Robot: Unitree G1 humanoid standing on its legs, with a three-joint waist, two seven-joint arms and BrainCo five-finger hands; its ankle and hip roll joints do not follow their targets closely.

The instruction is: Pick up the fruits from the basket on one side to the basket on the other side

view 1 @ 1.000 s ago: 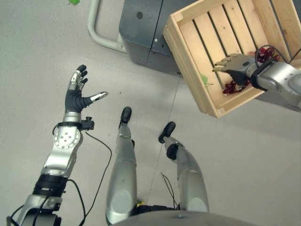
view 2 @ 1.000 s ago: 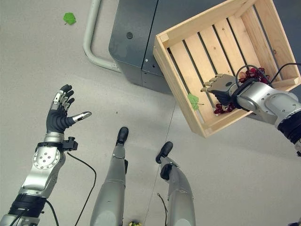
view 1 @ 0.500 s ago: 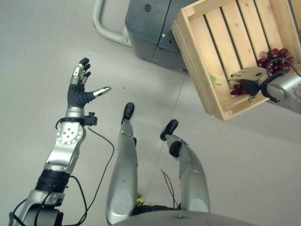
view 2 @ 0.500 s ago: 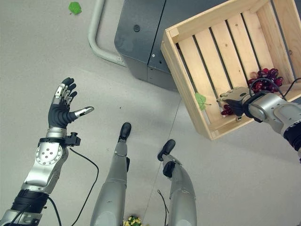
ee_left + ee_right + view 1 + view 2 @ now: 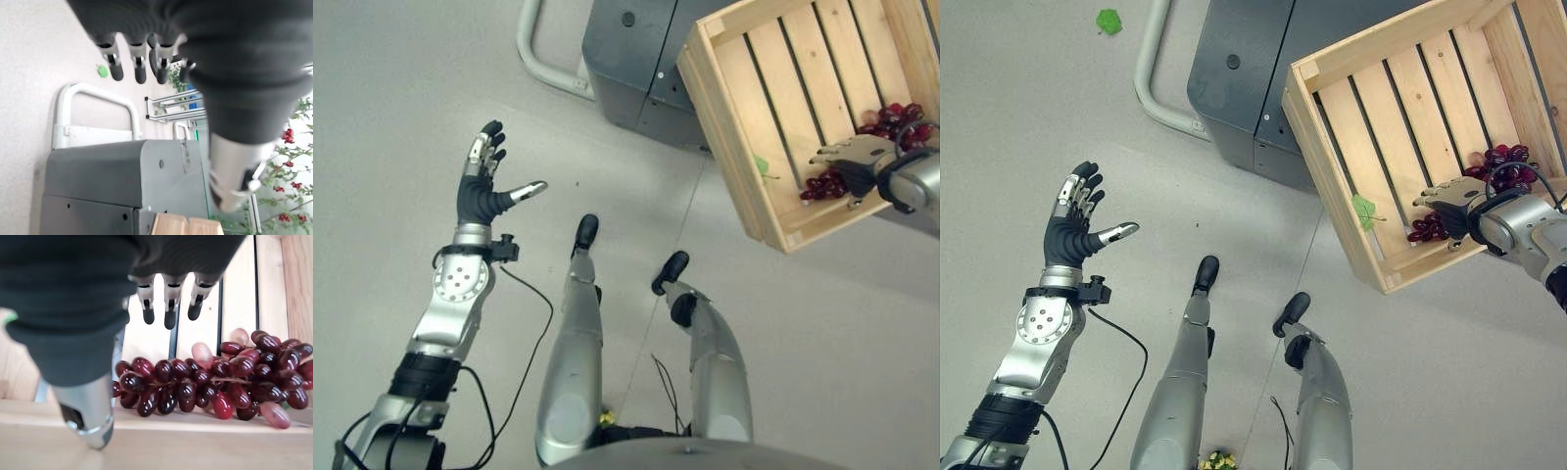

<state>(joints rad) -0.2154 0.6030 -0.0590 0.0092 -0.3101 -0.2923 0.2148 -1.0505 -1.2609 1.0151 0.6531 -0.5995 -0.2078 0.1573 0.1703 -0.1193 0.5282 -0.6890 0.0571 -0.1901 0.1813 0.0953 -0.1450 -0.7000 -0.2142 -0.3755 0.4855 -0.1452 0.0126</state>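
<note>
The right hand [image 5: 1454, 201] is held over the grapes [image 5: 215, 382], fingers straight and spread, thumb apart — nothing is gripped yet. The bunch lies inside the wooden crate [image 5: 1351, 73], touching its near wall, so the pick-up step is judged to be in hand. Next, the fingers would have to be lowered and curled round the cluster, then lifted clear of that wall — little room is left there. More open slats lie beyond. The left hand [image 5: 480, 186] is held open over bare floor [image 5: 391, 117], well apart.
</note>
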